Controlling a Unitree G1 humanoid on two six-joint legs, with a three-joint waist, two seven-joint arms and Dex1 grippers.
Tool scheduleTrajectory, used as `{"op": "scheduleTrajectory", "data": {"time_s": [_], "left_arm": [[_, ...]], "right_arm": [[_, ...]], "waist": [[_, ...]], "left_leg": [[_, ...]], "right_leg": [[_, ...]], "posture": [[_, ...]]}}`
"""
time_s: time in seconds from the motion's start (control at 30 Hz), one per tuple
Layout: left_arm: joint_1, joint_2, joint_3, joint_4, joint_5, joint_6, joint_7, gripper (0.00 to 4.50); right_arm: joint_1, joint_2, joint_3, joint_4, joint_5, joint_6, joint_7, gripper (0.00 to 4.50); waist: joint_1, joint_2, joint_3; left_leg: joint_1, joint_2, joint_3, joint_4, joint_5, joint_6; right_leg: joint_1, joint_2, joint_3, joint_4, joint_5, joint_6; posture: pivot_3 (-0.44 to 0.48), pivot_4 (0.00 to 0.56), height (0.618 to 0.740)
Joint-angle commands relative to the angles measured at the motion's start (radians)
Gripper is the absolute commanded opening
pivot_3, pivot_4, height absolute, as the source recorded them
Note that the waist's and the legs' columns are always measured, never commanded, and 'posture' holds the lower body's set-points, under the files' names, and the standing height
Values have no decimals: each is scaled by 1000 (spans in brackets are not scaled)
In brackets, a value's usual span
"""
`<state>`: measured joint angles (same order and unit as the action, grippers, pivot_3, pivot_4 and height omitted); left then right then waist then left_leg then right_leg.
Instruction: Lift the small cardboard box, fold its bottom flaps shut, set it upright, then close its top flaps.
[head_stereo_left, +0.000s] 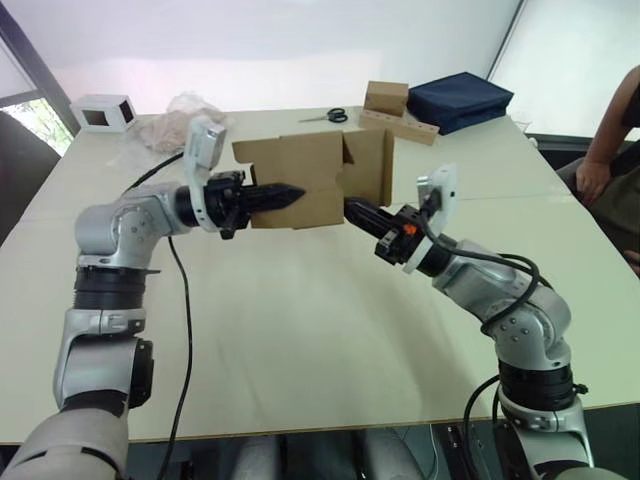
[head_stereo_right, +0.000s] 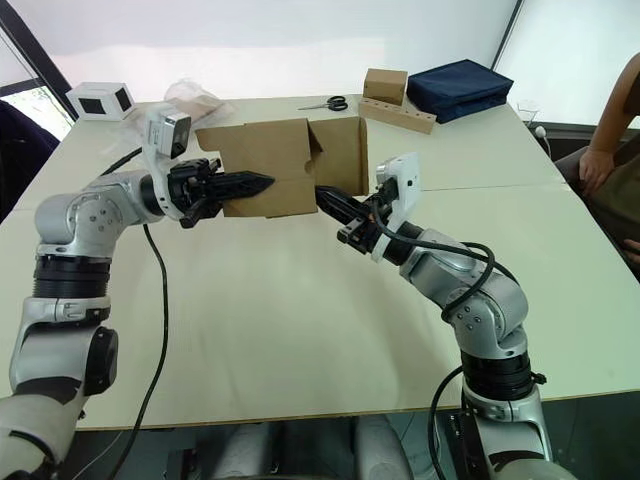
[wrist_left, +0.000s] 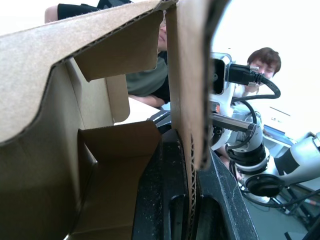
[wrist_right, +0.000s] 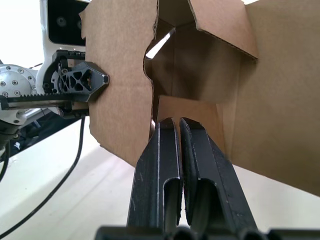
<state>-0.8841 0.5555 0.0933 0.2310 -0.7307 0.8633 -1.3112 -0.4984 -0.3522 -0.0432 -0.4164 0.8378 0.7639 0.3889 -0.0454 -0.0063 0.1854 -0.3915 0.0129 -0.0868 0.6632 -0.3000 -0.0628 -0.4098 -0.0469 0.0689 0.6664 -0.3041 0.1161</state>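
The small cardboard box (head_stereo_left: 310, 180) is held in the air above the surface (head_stereo_left: 300, 330), clear of it, so that its underside can be reached for folding. The left pincer (head_stereo_left: 285, 196) carries it: the left wrist view shows one cardboard wall squeezed between its two black fingers (wrist_left: 165, 200), a grip on a single panel that leaves the other panels free to move. The box is turned so that an open end faces the right arm, and several flaps (wrist_right: 220, 25) stand loose around this opening; I cannot tell with certainty whether they are the bottom or the top ones, but from the task I judge that the bottom is still open. The right pincer (wrist_right: 179, 125) has its fingers pressed together with nothing between them, and its tips are at the mouth of the box, just against a small inner flap (wrist_right: 187, 112). I judge that it is closed like this to act as a narrow pusher for bending a flap inward. Beyond the box, well apart from it, lie scissors (head_stereo_left: 326, 116), a brown box with a holed strip (head_stereo_left: 395, 110) and a dark blue bag (head_stereo_left: 460, 98); a white box (head_stereo_left: 102, 111) stands far to the box's left. A person's arm (head_stereo_left: 605, 150) shows far to the box's right.
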Motion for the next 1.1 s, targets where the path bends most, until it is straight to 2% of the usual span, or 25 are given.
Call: {"op": "scheduleTrajectory", "data": {"time_s": [0.03,0.23,0.4,0.47,0.53,0.63,0.73,0.8,0.93,1.1], "left_arm": [[-1,7,21,-35,-24,-4,3,0],[0,30,28,-48,-29,1,-3,0],[-5,57,35,-50,-39,5,-16,0],[-4,64,36,-56,-46,7,-18,0],[-1,67,35,-63,-54,10,-17,0],[-1,65,36,-74,-70,18,-13,0],[-10,58,38,-83,-86,27,-4,0],[-16,56,38,-88,-94,31,0,0],[-22,55,34,-95,-105,35,5,0],[-24,47,21,-96,-105,32,6,0]], "right_arm": [[-3,11,5,-26,8,-19,28,136],[29,-48,-31,-72,51,7,81,136],[40,-198,-194,-85,298,121,142,136],[33,-244,-282,-28,420,157,133,136],[19,-261,-339,42,463,154,105,136],[-17,-264,-366,187,368,86,84,136],[-68,-259,-284,306,171,-16,85,136],[-98,-234,-240,347,105,-54,95,136],[-138,-180,-188,398,30,-104,124,136],[-152,-120,-180,366,73,-83,176,136]], "waist": [[0,0,0],[1,0,0],[2,0,0],[3,1,0],[2,0,0],[2,0,0],[-1,0,0],[-1,1,1],[-3,1,1],[1,1,1]], "left_leg": [[0,0,0,0,0,0],[0,0,0,0,0,0],[0,0,0,0,-1,2],[0,0,0,0,-1,2],[0,0,0,0,-1,3],[0,0,0,0,-2,3],[0,0,1,0,-2,3],[0,0,1,0,-1,2],[0,0,1,0,0,-1],[0,0,1,0,1,-1]], "right_leg": [[0,0,0,0,0,0],[0,0,0,0,0,0],[0,0,0,0,0,0],[1,0,0,0,0,0],[1,0,0,0,0,0],[1,0,0,0,0,0],[1,0,0,0,0,0],[0,0,0,0,0,0],[-1,0,1,0,0,0],[0,0,1,0,0,0]], "posture": [[0,150,740],[0,150,740],[0,150,740],[0,150,740],[0,150,740],[0,150,740],[0,150,740],[0,150,740],[0,150,740],[0,150,740]]}}
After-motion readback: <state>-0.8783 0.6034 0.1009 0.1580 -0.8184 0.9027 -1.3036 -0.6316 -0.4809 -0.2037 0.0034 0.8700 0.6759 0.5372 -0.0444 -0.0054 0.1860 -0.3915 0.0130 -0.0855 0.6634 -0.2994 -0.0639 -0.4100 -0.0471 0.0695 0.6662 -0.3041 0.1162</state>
